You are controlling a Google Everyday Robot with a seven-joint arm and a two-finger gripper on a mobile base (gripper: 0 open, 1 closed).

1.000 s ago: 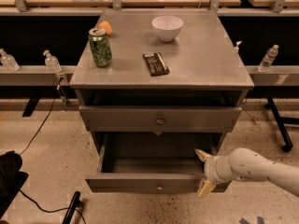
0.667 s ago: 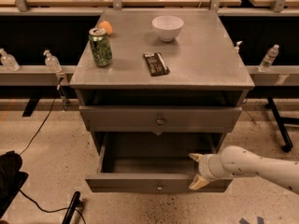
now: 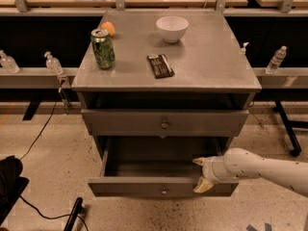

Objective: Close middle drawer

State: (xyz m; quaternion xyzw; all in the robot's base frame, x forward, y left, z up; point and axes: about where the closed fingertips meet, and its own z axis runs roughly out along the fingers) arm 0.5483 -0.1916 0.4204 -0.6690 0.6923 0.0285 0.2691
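The middle drawer (image 3: 144,186) is pulled far out of the grey cabinet, with its low front panel and small round knob (image 3: 164,191) facing me and its inside empty. My gripper (image 3: 198,174) comes in from the right on a white arm (image 3: 260,170). It is at the right end of the drawer's front panel. Its cream fingertips (image 3: 201,186) are apart: one is over the drawer's inside and the other is in front of the panel.
Above it is a drawer with a taller front panel (image 3: 164,124), nearly shut. On the cabinet top (image 3: 211,66) stand a green can (image 3: 103,48), an orange (image 3: 109,29), a white bowl (image 3: 172,28) and a dark snack bar (image 3: 160,65). Clear bottles line the side shelves. A black cable lies on the floor at left.
My gripper has moved a little to the left along the right end of the drawer's front panel. The drawer stays about as far out as before.
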